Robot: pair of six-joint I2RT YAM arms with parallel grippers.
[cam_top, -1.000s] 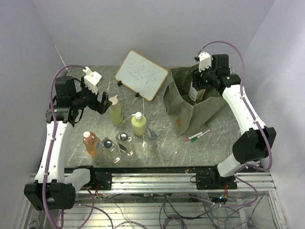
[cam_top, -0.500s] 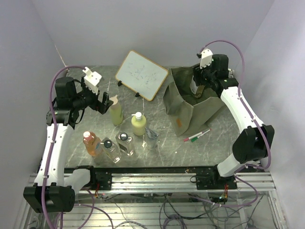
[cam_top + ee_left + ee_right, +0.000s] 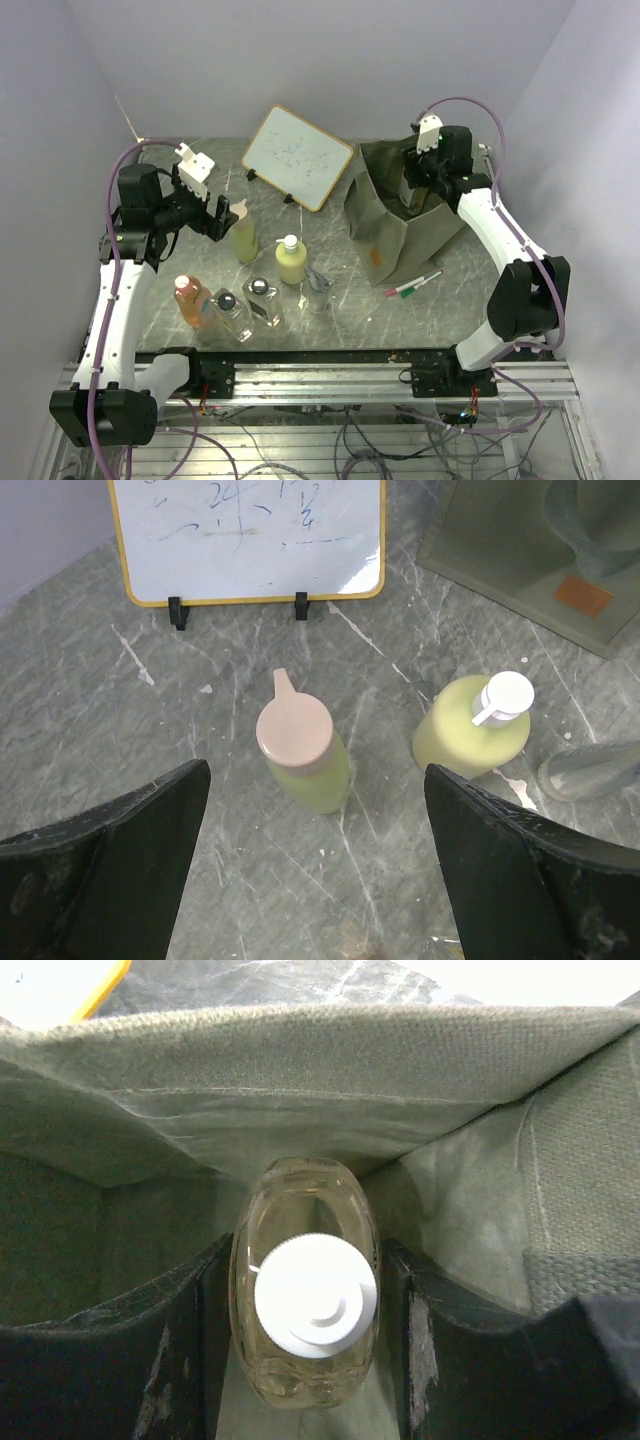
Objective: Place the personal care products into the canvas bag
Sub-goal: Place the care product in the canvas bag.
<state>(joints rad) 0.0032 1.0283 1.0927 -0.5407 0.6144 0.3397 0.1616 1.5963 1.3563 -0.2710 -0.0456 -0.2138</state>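
L gripper (image 3: 316,770) hovers, jaws wide apart; R gripper (image 3: 307,1250) clamped on bottle (image 3: 305,1305)

top: overhead, whole table (image 3: 350,300) | left wrist: down, near pale-green bottle (image 3: 300,745) | right wrist: down into canvas bag (image 3: 300,1070)

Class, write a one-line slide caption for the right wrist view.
Inside the bag, the right gripper holds a white-capped clear bottle.

A yellow-framed whiteboard (image 3: 298,157) stands propped at upper centre of the grey veined surface (image 3: 350,305), two marker pens (image 3: 414,284) lying right of centre.
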